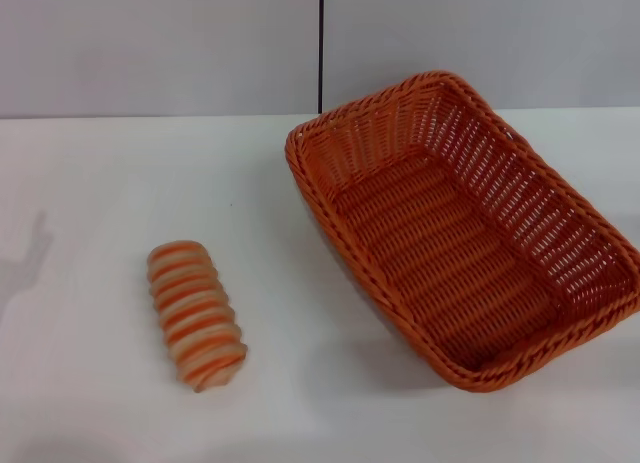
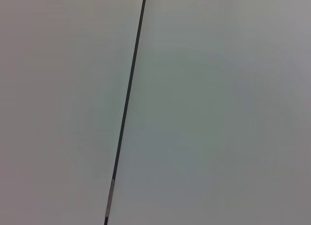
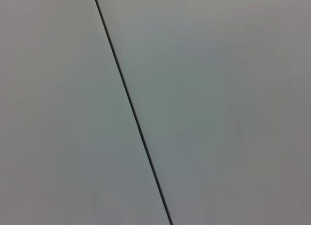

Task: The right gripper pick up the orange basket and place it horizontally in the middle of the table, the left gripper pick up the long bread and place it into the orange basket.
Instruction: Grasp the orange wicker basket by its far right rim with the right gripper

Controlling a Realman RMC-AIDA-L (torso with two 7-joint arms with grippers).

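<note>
The orange basket [image 1: 462, 229] lies empty on the right side of the white table [image 1: 100, 203] in the head view, set at a slant with one short end toward the back wall. The long bread [image 1: 196, 314], tan with orange-brown stripes, lies on the table's left front, well apart from the basket. Neither gripper shows in any view. Both wrist views show only a plain grey wall with a dark seam [image 2: 127, 103].
A grey panelled wall [image 1: 160, 43] with a vertical dark seam [image 1: 321, 43] stands behind the table's far edge. Faint shadows fall on the table at the far left [image 1: 25, 263]. Bare tabletop lies between the bread and the basket.
</note>
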